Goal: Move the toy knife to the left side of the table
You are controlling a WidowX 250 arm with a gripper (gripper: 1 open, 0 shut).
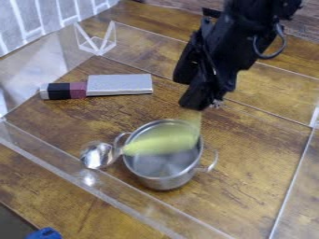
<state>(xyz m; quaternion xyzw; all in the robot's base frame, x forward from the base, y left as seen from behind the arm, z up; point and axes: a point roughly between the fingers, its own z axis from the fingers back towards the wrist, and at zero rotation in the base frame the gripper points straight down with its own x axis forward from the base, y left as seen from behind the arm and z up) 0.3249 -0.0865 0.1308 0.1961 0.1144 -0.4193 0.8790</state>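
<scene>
- At the near left corner of the view, a small blue object [44, 233] is partly seen.
- Along the near-left edge of the wood-grain table [256, 149], a clear panel [75, 175] is set.
- Beyond it, a two-handled metal pot [162, 177] is placed upright.
- To the pot's left, the shiny bowl of a spoon [99, 154] is seen near one pot handle.
- Across the pot's opening, a yellow-green piece [162, 140] is seen, blurred; whether the rim is touched cannot be told.
- Farther back, the toy knife [115, 85] is laid flat by the table's left corner, its black and maroon handle pointed left, its grey blade right.
- Above the table, behind the pot, the dark gripper [189, 98] is held; whether its fingers are apart or together cannot be told.
</scene>
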